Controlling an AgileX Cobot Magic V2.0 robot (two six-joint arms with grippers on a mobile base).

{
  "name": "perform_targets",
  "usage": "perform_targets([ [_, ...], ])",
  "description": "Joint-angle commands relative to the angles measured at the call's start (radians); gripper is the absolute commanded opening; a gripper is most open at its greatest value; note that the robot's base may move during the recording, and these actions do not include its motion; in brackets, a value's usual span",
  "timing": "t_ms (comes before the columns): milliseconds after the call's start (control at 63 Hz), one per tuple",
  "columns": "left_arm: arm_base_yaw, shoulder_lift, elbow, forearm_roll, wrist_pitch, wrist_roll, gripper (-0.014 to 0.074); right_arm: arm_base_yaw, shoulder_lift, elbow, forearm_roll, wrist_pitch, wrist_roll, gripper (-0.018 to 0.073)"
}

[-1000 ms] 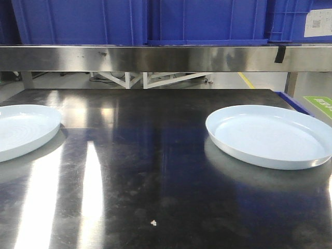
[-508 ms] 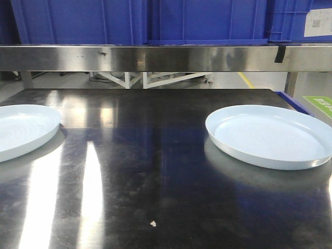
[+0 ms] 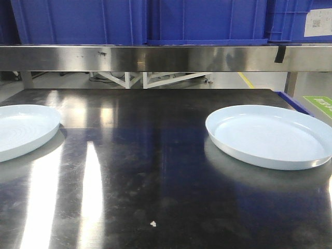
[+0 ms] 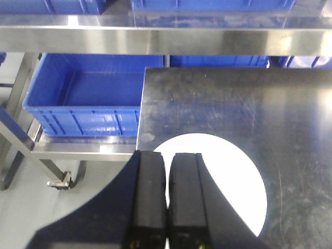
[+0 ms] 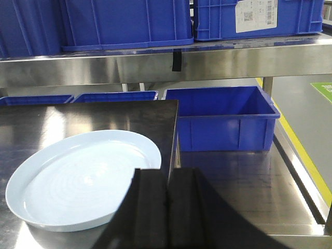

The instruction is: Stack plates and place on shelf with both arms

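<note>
Two pale blue-white plates lie apart on the dark steel table (image 3: 145,171): one at the left edge (image 3: 21,129), one at the right (image 3: 267,135). The steel shelf (image 3: 166,57) runs across the back, with blue crates (image 3: 155,21) on it. No gripper shows in the front view. In the left wrist view my left gripper (image 4: 167,155) is shut and empty, above the left plate (image 4: 233,181) near the table's left edge. In the right wrist view my right gripper (image 5: 168,174) is shut and empty, just right of the right plate (image 5: 83,179).
The shelf's front rail (image 5: 155,65) crosses the right wrist view under blue crates (image 5: 124,23). An open blue crate (image 4: 88,98) sits on a lower rack left of the table. Another open blue crate (image 5: 223,116) sits on a lower steel surface to the right.
</note>
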State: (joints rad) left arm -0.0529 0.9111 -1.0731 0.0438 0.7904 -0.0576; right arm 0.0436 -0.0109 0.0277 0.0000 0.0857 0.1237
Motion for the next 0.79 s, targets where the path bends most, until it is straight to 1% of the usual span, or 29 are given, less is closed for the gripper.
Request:
perform_targets([
  [0, -0.002, -0.003, -0.034, -0.007, -0.092, -0.002, 0.0102, -0.006, -0.021, -0.015, -0.015, -0.091, -0.001, 0.0048],
  [143, -0.002, -0.003, -0.034, -0.007, -0.119, -0.002, 0.0102, -0.006, -0.021, -0.015, -0.015, -0.091, -0.001, 0.0048],
  [381, -0.002, -0.003, -0.034, -0.016, -0.117, -0.002, 0.0102, -0.009, -0.021, -0.015, -0.015, -0.125, -0.002, 0.0048],
  [444, -0.002, -0.003, -0.034, -0.016, -0.115, -0.002, 0.0102, -0.009, -0.021, -0.015, -0.015, -0.173, -0.002, 0.0048],
  [524, -0.002, -0.003, -0.034, -0.016, -0.115, -0.002, 0.0102, -0.009, -0.021, -0.02, -0.015, -0.268, -0.002, 0.0048],
  [555, -0.002, -0.003, -0.034, -0.016, -0.115, -0.002, 0.0102, -0.009, -0.021, -0.033, -0.016, -0.273, -0.002, 0.0048],
  [603, -0.002, -0.003, -0.034, -0.016, -0.115, -0.002, 0.0102, -0.009, -0.021, -0.073, -0.023, -0.244, -0.005, 0.0048],
  [651, -0.002, -0.003, -0.034, -0.014, -0.115, -0.002, 0.0102, -0.009, -0.019, -0.133, -0.045, -0.163, -0.01, 0.0048],
  [730, -0.002, -0.003, -0.034, -0.013, -0.115, -0.002, 0.0102, -0.009, 0.017, -0.262, -0.072, 0.036, -0.01, 0.0048],
  [777, -0.002, -0.003, -0.034, -0.013, -0.115, -0.002, 0.0102, -0.009, 0.063, -0.338, -0.074, 0.124, -0.011, 0.0048],
])
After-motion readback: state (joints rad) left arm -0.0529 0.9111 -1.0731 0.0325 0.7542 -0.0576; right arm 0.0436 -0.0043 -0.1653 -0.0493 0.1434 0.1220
